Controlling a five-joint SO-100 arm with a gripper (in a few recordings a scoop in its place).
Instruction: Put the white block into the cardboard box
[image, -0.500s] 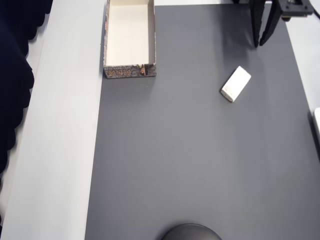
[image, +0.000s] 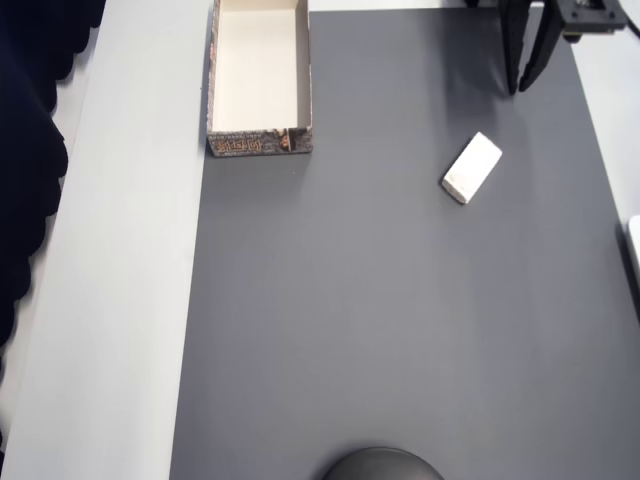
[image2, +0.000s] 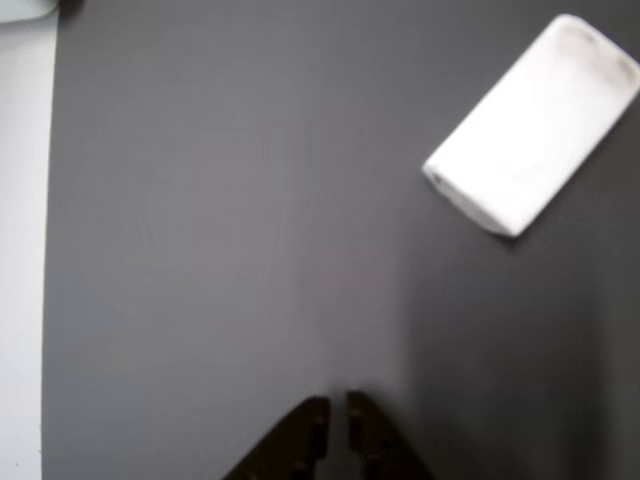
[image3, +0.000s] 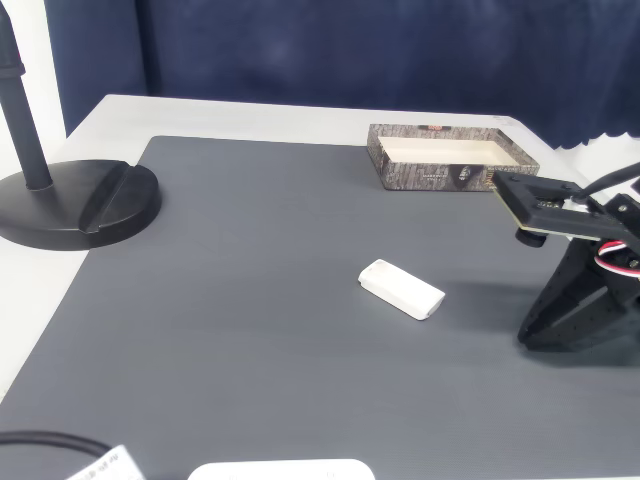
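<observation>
Small white block (image: 472, 167), rounded corners, lying flat on grey mat (image: 400, 330)

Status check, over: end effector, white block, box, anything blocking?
End effector shut, empty, short of the block. White block flat on grey mat, untouched. Cardboard box empty, at mat's far corner. Path between them clear.

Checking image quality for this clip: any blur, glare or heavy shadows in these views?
Wrist view: soft focus, block edges fuzzy and slightly overexposed. Overhead view: sharp, even light, faint shadow beside the block. Fixed view: clear, soft shadow under the gripper; box readable.
</observation>
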